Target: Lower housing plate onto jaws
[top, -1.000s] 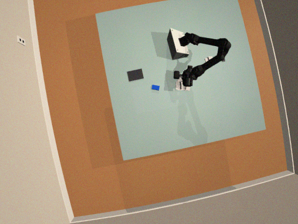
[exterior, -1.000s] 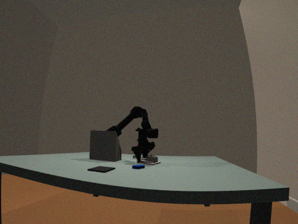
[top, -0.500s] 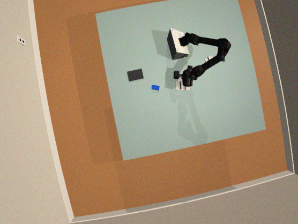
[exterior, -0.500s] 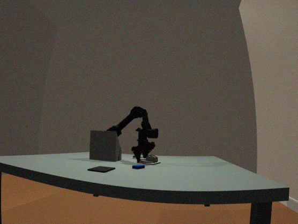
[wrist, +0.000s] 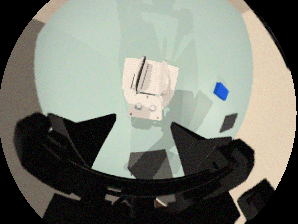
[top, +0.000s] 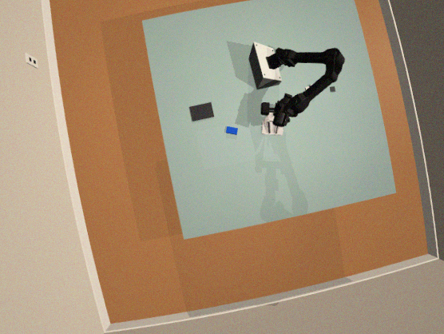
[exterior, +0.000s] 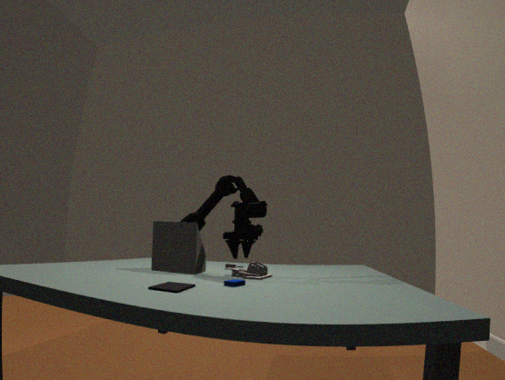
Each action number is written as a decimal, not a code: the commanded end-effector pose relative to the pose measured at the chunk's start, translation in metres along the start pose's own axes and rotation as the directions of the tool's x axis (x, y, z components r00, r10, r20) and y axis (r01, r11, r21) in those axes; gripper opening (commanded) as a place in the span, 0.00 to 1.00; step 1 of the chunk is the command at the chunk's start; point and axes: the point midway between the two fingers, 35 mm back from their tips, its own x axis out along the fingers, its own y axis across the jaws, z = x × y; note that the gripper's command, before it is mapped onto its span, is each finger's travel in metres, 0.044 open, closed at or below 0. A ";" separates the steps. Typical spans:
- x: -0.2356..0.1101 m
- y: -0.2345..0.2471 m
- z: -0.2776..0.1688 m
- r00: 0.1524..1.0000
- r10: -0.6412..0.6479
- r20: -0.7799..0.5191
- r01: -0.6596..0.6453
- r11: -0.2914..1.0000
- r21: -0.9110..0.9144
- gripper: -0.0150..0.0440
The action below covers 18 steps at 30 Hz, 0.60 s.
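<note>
Obscured and Cropped Items, Three Views

Pale assembly (top: 267, 130) (exterior: 252, 275) (wrist: 131, 67): partly covered by the arm (top: 315, 57) (exterior: 210, 202) in the top view; in the exterior view, small and dim, its level and seating unreadable. Two round features (wrist: 145, 107): too small in the wrist view to identify as pins or stubs. Tabletop (top: 208, 192) (exterior: 318, 295) (wrist: 75, 65): far edge cut off by the top view's upper border. Small pale item (top: 307, 87): mostly behind the arm in the top view, unidentifiable. Small dark square (top: 332, 89): too small to name.
</note>
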 end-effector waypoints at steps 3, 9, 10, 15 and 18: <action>-0.007 0.000 -0.001 1.000 -0.001 0.005 0.001 1.000 -0.002 1.00; -0.062 -0.013 -0.055 1.000 -0.011 -0.008 0.011 1.000 -0.003 1.00; -0.064 -0.013 -0.057 1.000 -0.011 -0.009 0.011 1.000 -0.003 1.00; -0.064 -0.013 -0.057 1.000 -0.011 -0.009 0.011 1.000 -0.003 1.00; -0.064 -0.013 -0.057 1.000 -0.011 -0.009 0.011 1.000 -0.003 1.00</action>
